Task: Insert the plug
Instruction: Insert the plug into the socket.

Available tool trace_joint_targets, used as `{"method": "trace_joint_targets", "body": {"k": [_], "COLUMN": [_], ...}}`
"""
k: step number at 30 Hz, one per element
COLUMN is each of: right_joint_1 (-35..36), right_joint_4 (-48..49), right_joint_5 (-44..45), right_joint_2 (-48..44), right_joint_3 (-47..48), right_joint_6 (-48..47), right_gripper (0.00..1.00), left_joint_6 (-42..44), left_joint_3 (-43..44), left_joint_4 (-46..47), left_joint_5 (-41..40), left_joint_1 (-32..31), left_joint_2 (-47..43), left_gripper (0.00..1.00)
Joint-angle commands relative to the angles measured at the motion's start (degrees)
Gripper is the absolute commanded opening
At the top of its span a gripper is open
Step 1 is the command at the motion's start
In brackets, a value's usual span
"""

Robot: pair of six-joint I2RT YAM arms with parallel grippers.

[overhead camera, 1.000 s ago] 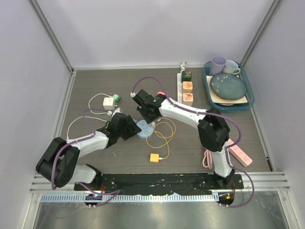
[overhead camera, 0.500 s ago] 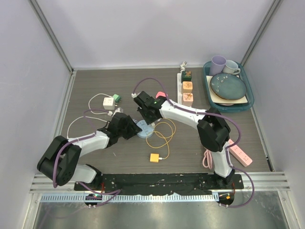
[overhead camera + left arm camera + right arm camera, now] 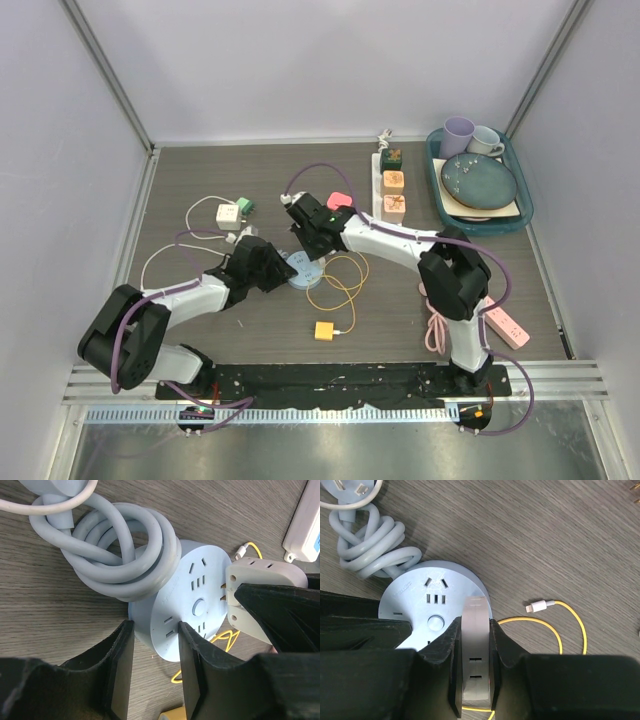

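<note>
Pale-blue round socket (image 3: 303, 271) lies mid-bench (image 3: 200, 180), between the two arms. Top view: left end effector (image 3: 277, 268) reaches it from the left side, right end effector (image 3: 310, 246) sits just above its far edge. Yellow cable (image 3: 345, 285) loops beside the socket on the right; a small yellow block (image 3: 324, 330) lies nearer the bases. Tray (image 3: 524, 214) with dishes in the far right corner, well apart.

Left wrist view: fingers (image 3: 122, 665) straddle the near rim of the round socket (image 3: 192, 605), a modest gap between them. Cannot tell whether the pads actually press on it. Coiled grey cord (image 3: 115, 545) touches the socket's left side. Grey plug (image 3: 260, 580) is at the socket's right edge, brass prongs exposed between plug body and socket face.

Right wrist view: right end effector (image 3: 476, 665) pinches the plug (image 3: 475, 650) on both flanks. Plug overhangs the right part of the round socket (image 3: 420, 600). Yellow cable's white tip (image 3: 537, 605) lies just right.
</note>
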Motion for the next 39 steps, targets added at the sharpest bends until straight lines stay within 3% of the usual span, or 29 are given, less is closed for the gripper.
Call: {"method": "trace_joint_targets", "body": {"k": [1,12,19,21,26,28,33,39], "right_joint_1": [0.06,-0.12,-0.12,-0.12,-0.12,-0.12,-0.12,-0.82], "right_joint_4": [-4.17,2.69,3.58,2.78,1.03,0.41,-0.65,-0.12], "right_joint_5": [-0.79,0.09,1.05,1.23,2.46,2.20,1.23,0.97], "right_joint_2": [3.28,1.51,3.53,2.67,-0.76,-2.43,-6.12,-11.66], "right_joint_3": [-6.48,-15.97,-17.21,-16.43,-12.48,-9.66,-4.04,-0.43], "right_joint_6": [-0.67,-0.15,-0.06,0.12,-0.06,-0.14,0.38,1.52], "right_gripper": [0.01,0.01,0.01,0.01,0.02,0.17,0.52,0.75], "left_joint_6": [-0.16,-0.86,-0.95,-0.86,1.24,2.21,5.98,11.26], "left_joint_3": [-0.21,-0.47,-0.12,0.32,2.95,4.61,8.14,13.67], "left_joint_4": [1.91,1.74,0.07,-1.77,-8.17,-12.23,-20.93,-28.84], "left_joint_5": [-0.07,-0.60,-0.77,-0.77,-5.33,-7.09,-13.50,-19.84], "left_joint_1": [-0.13,-0.22,-0.13,-0.13,-0.13,-0.13,-0.13,-0.04], "left_joint_2": [0.14,-0.30,-2.57,-3.72,-12.31,-15.22,-25.16,-32.63], "left_gripper": [0.41,0.41,0.42,0.46,0.68,0.77,0.86,0.93]}}
